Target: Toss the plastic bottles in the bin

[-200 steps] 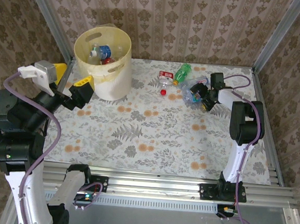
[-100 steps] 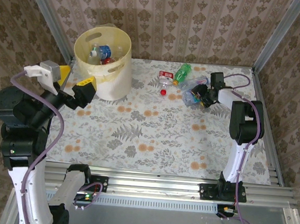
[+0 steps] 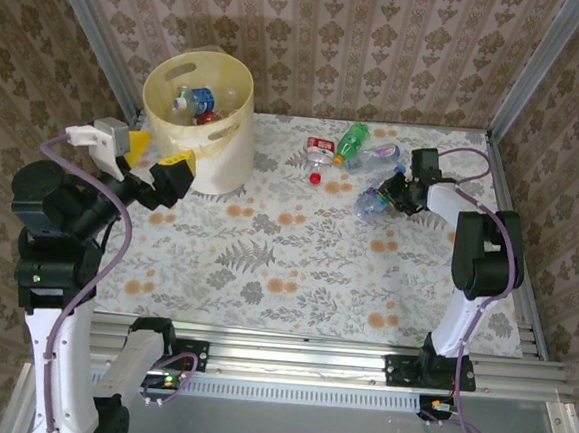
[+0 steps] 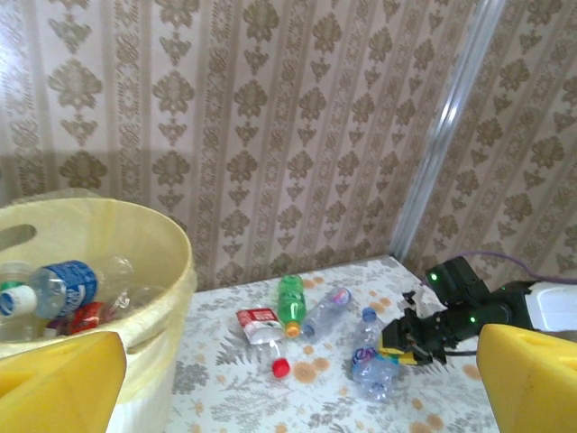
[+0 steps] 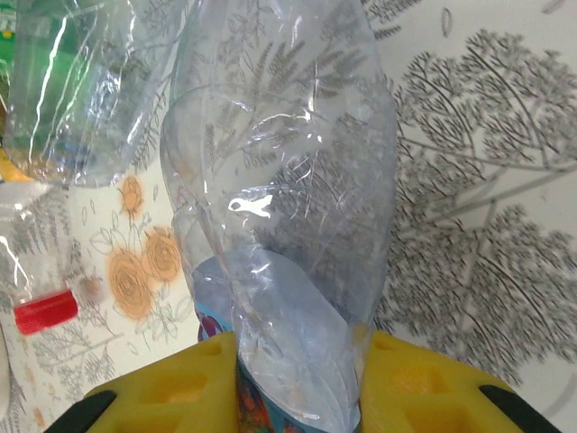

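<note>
- The crushed clear bottle [image 5: 279,180] lies on the right side of the table [image 3: 296,267], toward the far edge. Its labelled middle is pinched between the yellow fingers of the right gripper [image 5: 297,361], which is closed on it.
- We judge this bottle to be very light and soft. Its walls are already buckled, so it will give under pressure, and the film looks slick. The labelled middle now between the fingers seems a fair place to hold it. A grip nearer the cap or neck would be stiffer.
- Just to its far left lie three more bottles close together. They are a green bottle [image 3: 353,139], a clear bottle with a purple-blue label [image 3: 375,155] and a red-labelled bottle [image 3: 320,149]. A red cap [image 3: 316,177] sits on the red-labelled one.
- The bin [image 3: 224,156] stands at the far left of the table, well apart from this group. It already holds several bottles, among them a blue-labelled bottle [image 3: 200,99].
- The left gripper [image 3: 156,161] hangs just beside the near side of the bin, its fingers spread wide and carrying nothing.
- We expect the carry across to be the risky part, since so light a shell could slip or spring free.
</note>
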Action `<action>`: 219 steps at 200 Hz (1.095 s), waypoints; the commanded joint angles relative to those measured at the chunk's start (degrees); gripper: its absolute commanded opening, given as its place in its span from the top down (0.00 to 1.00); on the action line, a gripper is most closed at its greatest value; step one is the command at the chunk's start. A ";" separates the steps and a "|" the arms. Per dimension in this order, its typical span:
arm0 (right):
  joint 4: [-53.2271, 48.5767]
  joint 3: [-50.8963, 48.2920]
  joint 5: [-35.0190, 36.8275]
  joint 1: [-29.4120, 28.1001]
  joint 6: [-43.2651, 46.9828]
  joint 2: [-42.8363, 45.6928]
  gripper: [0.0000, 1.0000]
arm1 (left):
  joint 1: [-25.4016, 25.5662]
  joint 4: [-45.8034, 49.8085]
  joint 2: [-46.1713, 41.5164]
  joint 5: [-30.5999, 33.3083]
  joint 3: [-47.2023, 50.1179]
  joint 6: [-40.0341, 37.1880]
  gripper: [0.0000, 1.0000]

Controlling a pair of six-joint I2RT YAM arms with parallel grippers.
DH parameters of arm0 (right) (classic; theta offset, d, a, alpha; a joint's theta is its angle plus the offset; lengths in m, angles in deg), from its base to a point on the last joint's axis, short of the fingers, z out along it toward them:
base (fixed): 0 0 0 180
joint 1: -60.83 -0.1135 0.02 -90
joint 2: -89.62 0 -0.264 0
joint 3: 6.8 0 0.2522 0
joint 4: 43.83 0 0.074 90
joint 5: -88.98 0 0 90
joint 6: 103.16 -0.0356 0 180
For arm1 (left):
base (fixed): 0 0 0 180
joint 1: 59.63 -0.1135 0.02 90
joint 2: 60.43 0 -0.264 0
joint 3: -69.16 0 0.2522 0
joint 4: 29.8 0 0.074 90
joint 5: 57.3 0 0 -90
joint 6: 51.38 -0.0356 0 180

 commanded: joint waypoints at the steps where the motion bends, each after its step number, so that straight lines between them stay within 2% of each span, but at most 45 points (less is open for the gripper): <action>1: -2.07 -2.37 1.85 -0.44 2.24 5.60 0.73 | 3.97 -3.46 0.23 0.84 2.28 1.02 0.00; 14: -2.28 -3.94 1.68 -0.53 2.30 8.72 0.74 | 8.59 -3.94 0.83 3.91 3.59 0.01 0.00; 50: -2.34 -9.26 0.07 -0.61 2.38 18.77 0.75 | 27.61 -5.08 4.26 15.19 6.44 -5.61 0.00; 69: -1.05 -12.35 -2.10 -0.61 2.37 24.89 0.75 | 34.47 -7.98 6.97 16.74 8.47 -7.30 0.00; 84: 1.54 -14.85 -5.13 -0.61 2.91 30.90 0.78 | 37.80 -10.79 9.29 14.94 9.85 -7.61 0.00; 114: 6.69 -18.13 -12.42 -0.70 4.20 40.68 0.82 | 39.71 -21.00 12.85 6.80 14.43 -4.98 0.00; 164: 11.08 -19.52 -20.34 -2.25 7.04 52.02 0.82 | 39.75 -34.18 18.10 -0.91 18.15 0.25 0.00; 198: 11.64 -18.35 -22.75 -7.73 11.36 55.26 0.83 | 40.01 -38.10 20.95 -5.37 17.66 1.62 0.00; 219: 11.15 -17.08 -23.63 -11.58 14.20 55.92 0.83 | 40.18 -38.51 21.94 -5.89 17.32 1.32 0.00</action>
